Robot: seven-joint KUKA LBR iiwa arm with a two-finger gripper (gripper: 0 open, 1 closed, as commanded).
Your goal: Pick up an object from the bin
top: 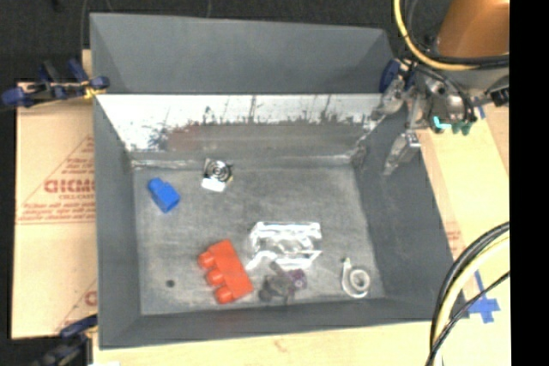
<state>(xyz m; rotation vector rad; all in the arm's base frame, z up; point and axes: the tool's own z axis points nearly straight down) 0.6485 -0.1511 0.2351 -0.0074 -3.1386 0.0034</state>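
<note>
While your gripper (382, 159) hangs over the sloped wall at the far right corner of the bin (257, 56), its two fingers (400, 155) stand apart with nothing between them. Nearest to it, though well apart on the near side, you have a small white ring (356, 280) by the near right corner, a crumpled clear plastic packet (286, 239) left of that, and a dark purple piece (281, 286) just beside a red-orange studded brick (226, 272). Further left you have a blue block (163, 195) and, toward the far wall, a small silver-white thing (217, 175).
</note>
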